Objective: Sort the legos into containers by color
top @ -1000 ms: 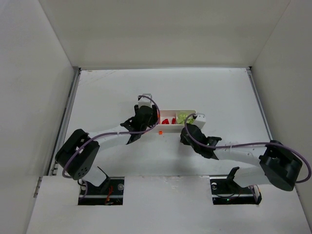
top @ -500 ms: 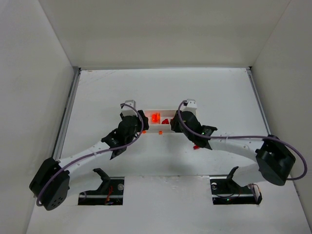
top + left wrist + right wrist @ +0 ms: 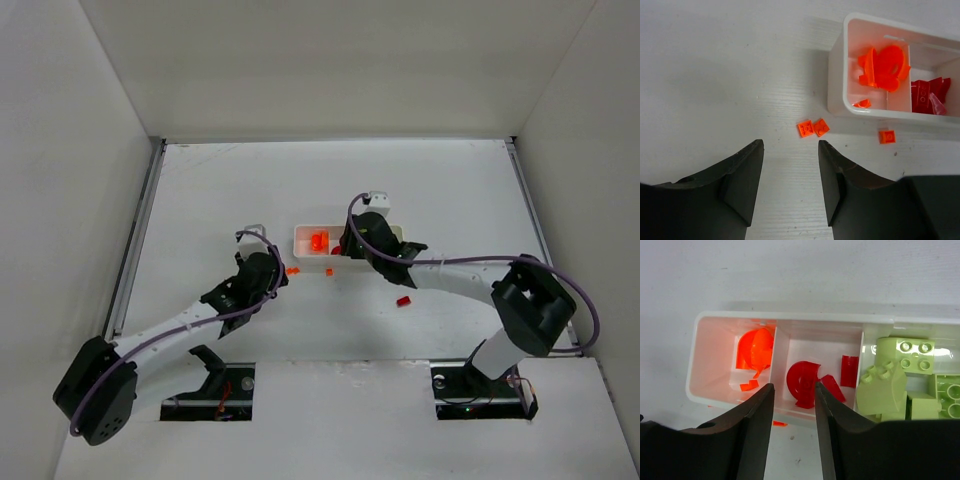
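Note:
The white tray (image 3: 300,233) lies mid-table, its right part hidden under my right arm. In the right wrist view its compartments (image 3: 790,318) hold orange pieces (image 3: 755,349) on the left, red pieces (image 3: 804,380) in the middle and pale green bricks (image 3: 895,375) on the right. My right gripper (image 3: 793,387) is open and empty above the tray's near wall, at the red compartment. My left gripper (image 3: 790,145) is open and empty just short of two loose orange legos (image 3: 813,128). A third orange lego (image 3: 886,136) lies by the tray's (image 3: 837,90) near wall.
A loose red lego (image 3: 403,300) lies on the table near my right forearm. White walls enclose the table on the left, right and far sides. The orange legos show from above (image 3: 293,270) in front of the tray.
My left gripper has drawn back from the tray's left end toward the near left. My right gripper has moved left along the tray to its middle.

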Robot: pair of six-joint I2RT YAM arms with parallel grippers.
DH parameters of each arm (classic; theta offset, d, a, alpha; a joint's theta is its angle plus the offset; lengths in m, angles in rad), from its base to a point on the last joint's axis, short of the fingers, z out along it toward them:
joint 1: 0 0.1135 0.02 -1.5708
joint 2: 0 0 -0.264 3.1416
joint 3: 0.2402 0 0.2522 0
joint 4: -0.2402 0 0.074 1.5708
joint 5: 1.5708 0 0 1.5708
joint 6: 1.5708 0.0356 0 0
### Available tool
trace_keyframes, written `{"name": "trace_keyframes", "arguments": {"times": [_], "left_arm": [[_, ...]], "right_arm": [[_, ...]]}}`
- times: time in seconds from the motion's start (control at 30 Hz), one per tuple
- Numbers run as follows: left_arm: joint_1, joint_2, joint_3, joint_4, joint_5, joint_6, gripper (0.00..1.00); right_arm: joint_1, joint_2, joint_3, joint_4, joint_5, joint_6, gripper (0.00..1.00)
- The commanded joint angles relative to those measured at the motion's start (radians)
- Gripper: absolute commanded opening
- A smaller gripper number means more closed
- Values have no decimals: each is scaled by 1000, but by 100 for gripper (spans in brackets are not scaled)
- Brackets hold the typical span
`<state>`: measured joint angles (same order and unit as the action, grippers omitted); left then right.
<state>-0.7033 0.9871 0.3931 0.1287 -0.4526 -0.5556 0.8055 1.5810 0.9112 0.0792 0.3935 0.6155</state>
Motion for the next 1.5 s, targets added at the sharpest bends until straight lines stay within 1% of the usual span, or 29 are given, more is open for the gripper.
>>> {"name": "trace_keyframes", "arguments": {"times": [0.0,0.03,0.07,0.17,0.2,0.27,0.33,0.43,0.57,0.7,0.8,0.93,1.07,1.1,1.17,1.27,1.47], "left_arm": [[-20,24,-7,3,-9,-15,44],[-23,34,-7,9,-9,-18,43],[-25,47,-4,14,-9,-20,41],[-35,76,7,28,2,-21,37],[-40,90,6,44,2,-21,37],[-40,126,9,69,9,-21,35],[-43,165,23,81,28,-9,34],[-43,235,36,118,32,11,34],[-34,291,52,143,25,26,34],[-12,320,58,175,35,39,34],[-8,346,67,195,42,59,35],[-2,401,85,204,42,72,34],[-3,449,111,218,45,77,34],[-5,461,119,218,45,80,33],[-5,484,135,213,45,85,27],[-11,481,136,206,43,85,22],[-18,430,119,155,37,74,17]], "right_arm": [[8,-47,12,33,30,-14,44],[14,-70,-6,33,41,-13,43],[27,-96,-24,33,48,-10,41],[63,-171,-92,39,48,-2,22],[80,-196,-115,40,50,-2,18],[108,-245,-159,34,54,6,14],[137,-286,-208,44,42,26,15],[180,-293,-238,34,31,32,19],[238,-230,-245,34,39,52,22],[266,-158,-236,56,42,81,26],[274,-110,-230,99,39,81,33],[280,-70,-216,108,42,93,37],[289,-64,-218,114,44,98,39],[289,-64,-221,119,44,98,40],[291,-64,-227,120,44,98,40],[291,-72,-239,123,44,101,41],[286,-79,-250,128,42,99,43]]}}
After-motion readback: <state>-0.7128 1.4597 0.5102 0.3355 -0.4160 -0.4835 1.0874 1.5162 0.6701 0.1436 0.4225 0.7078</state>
